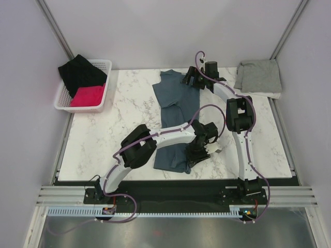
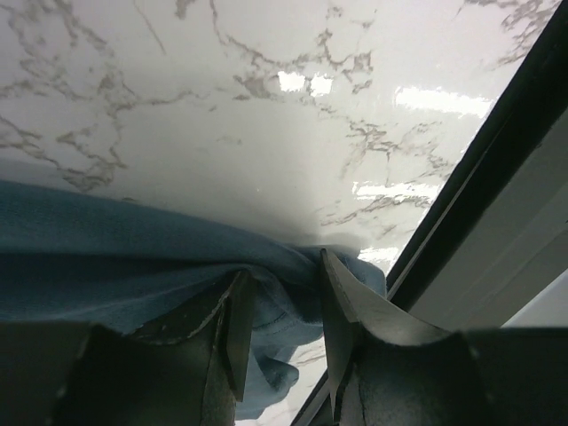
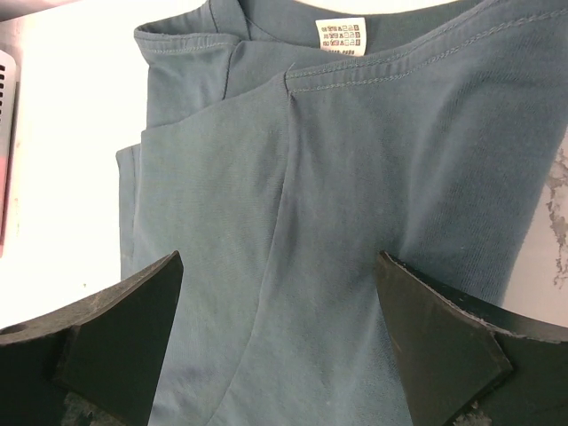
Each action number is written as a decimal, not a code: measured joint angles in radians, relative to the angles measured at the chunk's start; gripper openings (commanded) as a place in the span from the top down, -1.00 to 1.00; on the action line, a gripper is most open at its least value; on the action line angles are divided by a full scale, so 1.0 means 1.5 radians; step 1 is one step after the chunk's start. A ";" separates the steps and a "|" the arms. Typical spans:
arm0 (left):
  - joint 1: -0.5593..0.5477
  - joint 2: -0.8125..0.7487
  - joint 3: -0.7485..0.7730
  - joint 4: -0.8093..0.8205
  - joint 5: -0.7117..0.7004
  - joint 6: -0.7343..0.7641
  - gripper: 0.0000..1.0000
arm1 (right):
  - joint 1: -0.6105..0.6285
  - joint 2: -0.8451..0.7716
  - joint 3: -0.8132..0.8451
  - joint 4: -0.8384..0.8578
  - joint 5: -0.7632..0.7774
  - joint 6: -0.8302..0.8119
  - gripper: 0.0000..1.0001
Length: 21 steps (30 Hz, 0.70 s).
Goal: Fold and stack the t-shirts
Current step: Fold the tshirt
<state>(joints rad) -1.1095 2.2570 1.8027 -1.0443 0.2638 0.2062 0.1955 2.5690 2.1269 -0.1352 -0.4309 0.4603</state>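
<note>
The left tool [image 2: 282,297] pinches the near hem of the slate-blue t-shirt [image 1: 173,103]. Its fingers are part-closed with a bunch of cloth gathered between them, right at the near edge of the surface [image 1: 114,139]. From that grip the shirt runs straight away from the arms. It lies as a narrow strip with its sides turned in, its long axis near to far across the middle of the surface. So the hem end is at the left arm and the collar end at the right one.

The right tool [image 3: 280,266] hangs above that far end with its fingers spread wide and nothing between them. Below it lie the collar, the white neck label [image 3: 341,33] and a folded-in sleeve. I judge the coming fold to be end to end, hem brought toward collar along the long axis — what it turns on is that the two tools stand at opposite ends of the same strip.

Farther back, the white basket [image 1: 83,108] at the far left corner holds a black cloth [image 1: 80,72] and a red cloth [image 1: 88,95], the black one draped over its far rim. At the far right corner the grey t-shirt [image 1: 258,76] lies folded, well apart from the blue one — a likely base for the stack.
</note>
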 measured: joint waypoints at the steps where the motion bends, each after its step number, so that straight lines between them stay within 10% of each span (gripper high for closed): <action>1: -0.001 0.004 0.007 0.001 0.003 -0.001 0.15 | 0.000 0.000 0.000 0.000 -0.001 0.000 -0.96; 9: -0.009 0.006 0.024 0.008 0.007 -0.005 -0.10 | -0.006 -0.029 -0.022 -0.015 0.001 -0.030 -0.96; 13: -0.014 0.005 0.067 0.021 0.009 0.001 -0.99 | -0.022 -0.115 -0.072 -0.038 0.010 -0.047 -0.96; 21: -0.007 -0.092 0.065 0.042 0.082 -0.021 -0.99 | -0.122 -0.444 -0.298 -0.053 -0.005 -0.034 -0.96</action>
<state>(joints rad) -1.1194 2.1193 1.9007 -0.9813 0.3874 0.1749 0.0124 1.9034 1.6798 -0.2153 -0.4389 0.4099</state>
